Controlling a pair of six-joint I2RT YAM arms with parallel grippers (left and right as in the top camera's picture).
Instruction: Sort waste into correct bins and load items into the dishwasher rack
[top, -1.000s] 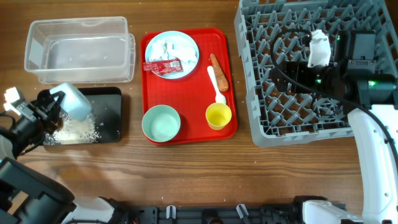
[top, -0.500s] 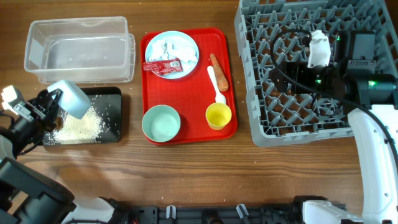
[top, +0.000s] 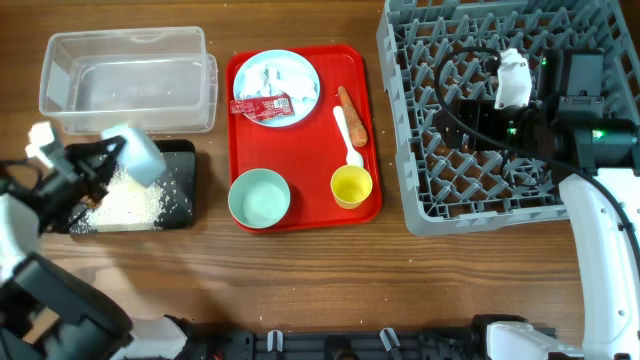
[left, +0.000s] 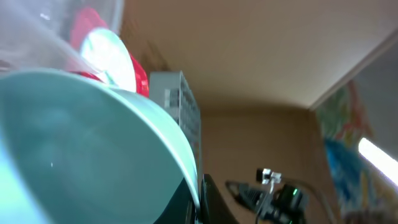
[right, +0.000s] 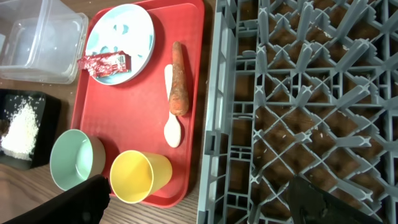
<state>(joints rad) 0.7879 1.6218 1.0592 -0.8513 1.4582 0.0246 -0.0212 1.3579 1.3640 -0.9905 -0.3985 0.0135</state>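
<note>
One pale bluish-white bowl (top: 134, 155), tilted above the black tray (top: 186, 150), rim clamped in the jaws of the left gripper (top: 103, 160). White rice-like grains (top: 125, 205) heaped in that tray. Right gripper (right: 199, 186): jaws spread wide, empty, over the dishwasher rack (top: 440, 200). Wooden tabletop (top: 320, 280) beneath.

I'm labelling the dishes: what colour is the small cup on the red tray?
The cup is yellow, shown best in the right wrist view.
</note>
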